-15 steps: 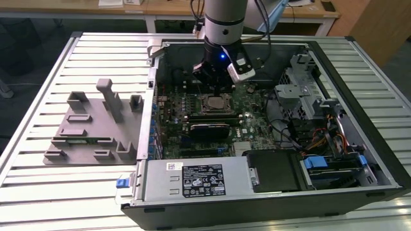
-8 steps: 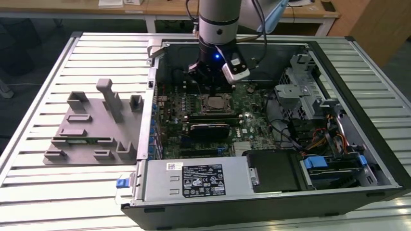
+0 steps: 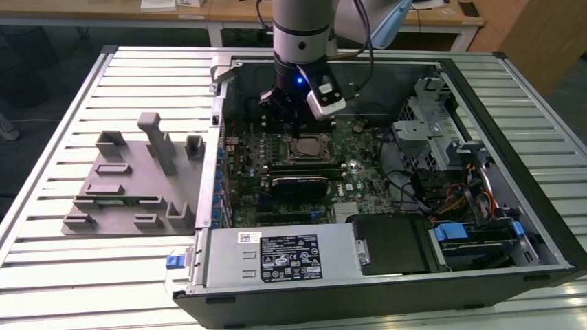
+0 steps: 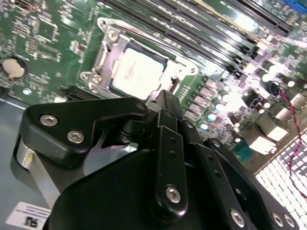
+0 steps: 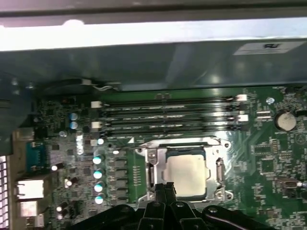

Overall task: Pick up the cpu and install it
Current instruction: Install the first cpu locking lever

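PC case (image 3: 541, 227) lies open side up, mobo (image 3: 367, 172) inside. cpu (image 5: 186, 173) sits flat in socket frame (image 5: 152, 165), silver top up. UR arm (image 3: 303, 27) vertical over case; gripper (image 5: 164, 186) low by socket edge, fingers pinched together w/ nothing between.

A grey robot arm (image 3: 301, 31) hangs upright, wrist at the bottom. Its black pincer (image 5: 163, 188) points downward, fingers pressed together.

Brightly lit from above across the table (image 3: 55, 227); shadowed deep inside the computer case (image 3: 367, 302). Washed out by glare on the cpu (image 5: 186, 173) top and along the case's metal edge in the first wrist view.
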Robot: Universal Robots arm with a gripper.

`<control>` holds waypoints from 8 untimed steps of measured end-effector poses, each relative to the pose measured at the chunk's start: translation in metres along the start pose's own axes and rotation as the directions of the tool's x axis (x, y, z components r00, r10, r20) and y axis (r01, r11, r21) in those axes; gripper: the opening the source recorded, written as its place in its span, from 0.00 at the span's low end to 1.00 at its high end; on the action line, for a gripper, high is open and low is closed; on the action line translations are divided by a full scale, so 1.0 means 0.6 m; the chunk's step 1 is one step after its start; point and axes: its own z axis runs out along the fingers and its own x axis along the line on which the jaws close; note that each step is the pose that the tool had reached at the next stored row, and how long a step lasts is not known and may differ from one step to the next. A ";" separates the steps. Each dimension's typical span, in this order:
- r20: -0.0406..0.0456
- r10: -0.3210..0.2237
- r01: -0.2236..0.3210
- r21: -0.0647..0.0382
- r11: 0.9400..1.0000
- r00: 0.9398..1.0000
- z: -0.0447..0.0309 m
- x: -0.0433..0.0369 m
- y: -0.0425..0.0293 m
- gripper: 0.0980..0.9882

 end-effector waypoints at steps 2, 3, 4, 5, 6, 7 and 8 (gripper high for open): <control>0.000 0.000 0.000 0.000 1.000 1.000 0.000 0.007 0.000 0.01; 0.001 0.000 0.000 0.000 1.000 1.000 0.000 0.011 -0.001 0.01; 0.001 0.000 0.000 0.000 1.000 1.000 0.000 0.015 -0.001 0.01; 0.001 0.000 0.000 0.000 1.000 1.000 0.000 0.018 -0.001 0.01; 0.001 0.000 0.000 0.000 1.000 1.000 -0.001 0.022 -0.001 0.01; 0.001 0.000 0.000 0.000 1.000 1.000 -0.001 0.025 -0.002 0.01; 0.002 0.000 0.000 0.000 1.000 1.000 -0.001 0.029 -0.002 0.01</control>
